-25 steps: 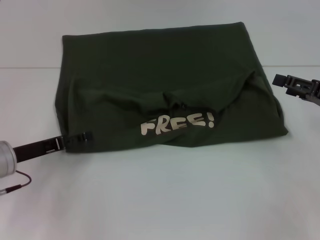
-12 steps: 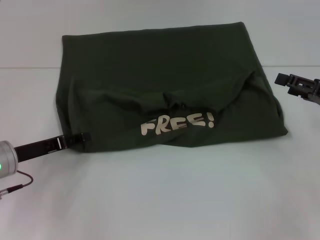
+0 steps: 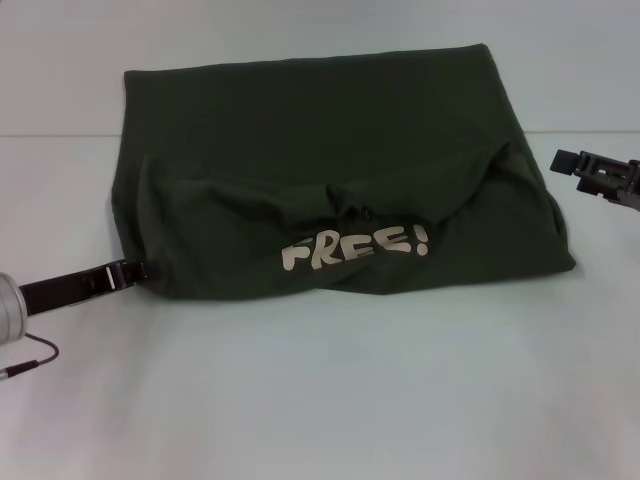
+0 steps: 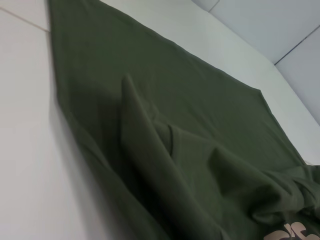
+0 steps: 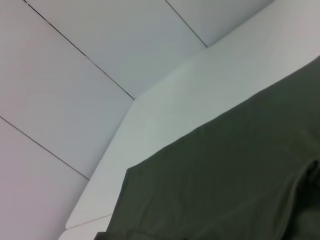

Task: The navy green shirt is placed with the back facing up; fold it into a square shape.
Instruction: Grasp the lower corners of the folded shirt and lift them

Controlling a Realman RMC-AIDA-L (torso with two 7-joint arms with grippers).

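Lying already folded into a rough, rumpled rectangle on the table (image 3: 320,400), the navy green shirt (image 3: 320,150) touches the left hand (image 3: 140,269) at its corner, grip unclear; the right hand (image 3: 568,161) hovers beside it, state unclear; squaring remains.

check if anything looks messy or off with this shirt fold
Yes. The navy green shirt is folded unevenly: its near flap bunches into wrinkles above the FREE! print, which tilts. The left tool sits at its corner.
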